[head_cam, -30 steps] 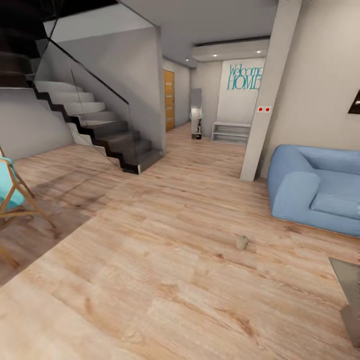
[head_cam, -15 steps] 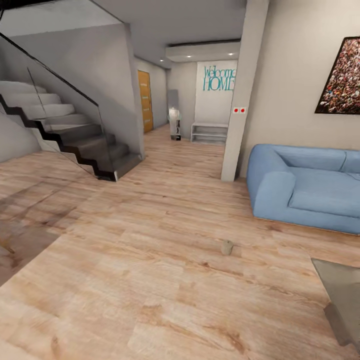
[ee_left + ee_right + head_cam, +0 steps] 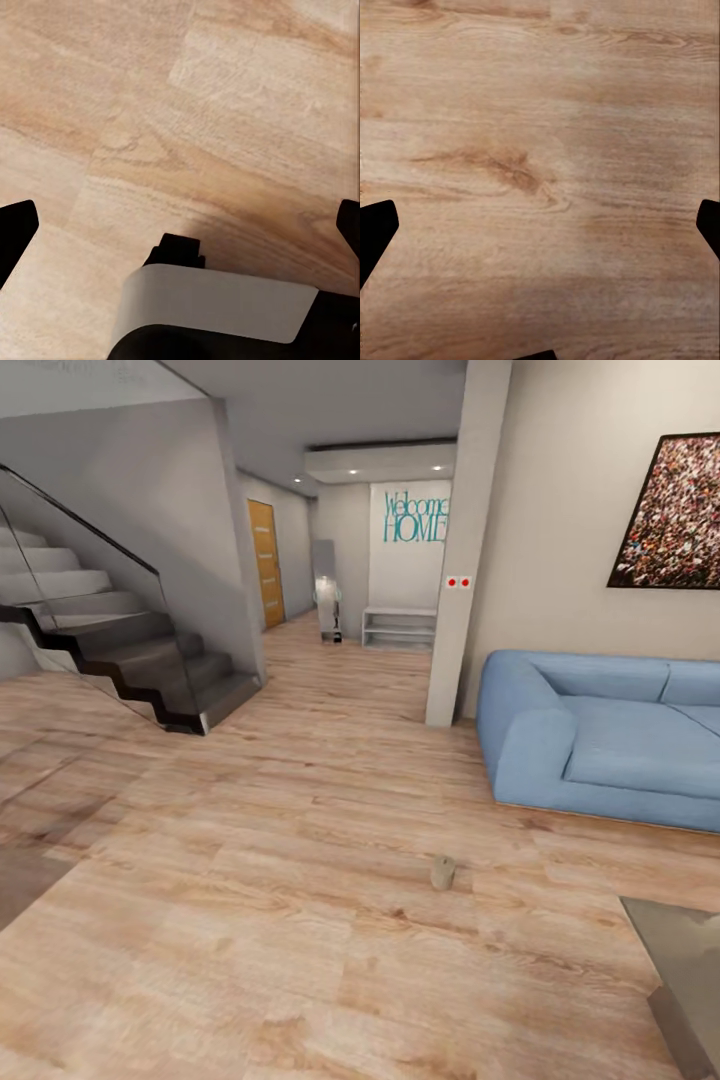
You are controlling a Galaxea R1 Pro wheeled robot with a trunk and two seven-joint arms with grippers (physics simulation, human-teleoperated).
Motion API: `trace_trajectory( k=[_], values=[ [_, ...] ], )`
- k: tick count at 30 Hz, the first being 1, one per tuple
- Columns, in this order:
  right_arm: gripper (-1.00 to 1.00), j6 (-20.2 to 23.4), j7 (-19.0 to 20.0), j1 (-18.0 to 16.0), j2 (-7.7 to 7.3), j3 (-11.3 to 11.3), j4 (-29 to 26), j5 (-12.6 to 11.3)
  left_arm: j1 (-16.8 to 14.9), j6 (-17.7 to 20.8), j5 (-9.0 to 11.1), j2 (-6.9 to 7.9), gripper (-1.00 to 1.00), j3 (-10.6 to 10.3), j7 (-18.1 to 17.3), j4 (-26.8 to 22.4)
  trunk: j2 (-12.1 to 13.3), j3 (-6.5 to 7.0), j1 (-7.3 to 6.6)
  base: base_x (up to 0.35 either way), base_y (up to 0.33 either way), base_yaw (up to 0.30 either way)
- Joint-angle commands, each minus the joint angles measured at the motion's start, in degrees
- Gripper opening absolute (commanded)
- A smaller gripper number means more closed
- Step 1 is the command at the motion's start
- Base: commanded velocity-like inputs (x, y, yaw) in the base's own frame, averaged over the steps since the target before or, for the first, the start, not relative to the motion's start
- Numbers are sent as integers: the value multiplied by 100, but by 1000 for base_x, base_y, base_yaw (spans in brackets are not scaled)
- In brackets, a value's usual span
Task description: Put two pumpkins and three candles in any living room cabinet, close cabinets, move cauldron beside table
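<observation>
Left gripper (image 3: 180, 225): fingertips are seen at opposite edges of the left wrist view, so the jaws are spread wide, with nothing held and bare floor (image 3: 225, 112) between them. Part of the robot's own body (grey-white shell over black) is seen below it.

Right gripper (image 3: 540, 225): same state. The jaws are wide apart, nothing is gripped, and plain floor planks are framed between the tips.

Further out, in the head view, one candle (image 3: 442, 872) is seen standing on the floor, alone, well short of the sofa (image 3: 600, 735) and near the corner of a glass table (image 3: 680, 960) at lower right. No pumpkin, cabinet or cauldron can be made out. The stairs (image 3: 120, 650) are at left, a pillar (image 3: 460, 540) beside the sofa, and a hallway beyond.

Judged stage: transit or approach, with the candle as the likely next pick.

Risks:
- The candle is small and low (a floor pick), so a deep reach is needed. It could be tipped or rolled away if it is clipped by a fingertip on descent.
- The glass table corner is close to the approach path on the right side and could be struck by the base or right arm.
- The candle could be knocked by the base if it is driven too close.
- It could be lost from the head view once the robot is nearly over it.
</observation>
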Motion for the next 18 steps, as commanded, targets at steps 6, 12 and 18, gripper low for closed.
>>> trace_trajectory(
  k=[6,12,18],
  values=[
    [100,-24,-61,-4,-2,57,14,-3,-11,-38,8,2,100,-42,36,-23,-3,-6,3,321,-25,-1],
    [100,-24,-46,-4,-16,64,39,20,-11,-42,8,2,100,-42,36,-23,-3,-6,3,291,-174,0],
    [100,9,-51,-4,-13,61,43,4,-11,-42,8,2,100,-41,36,-23,-3,-6,3,272,-229,0]
  ],
)
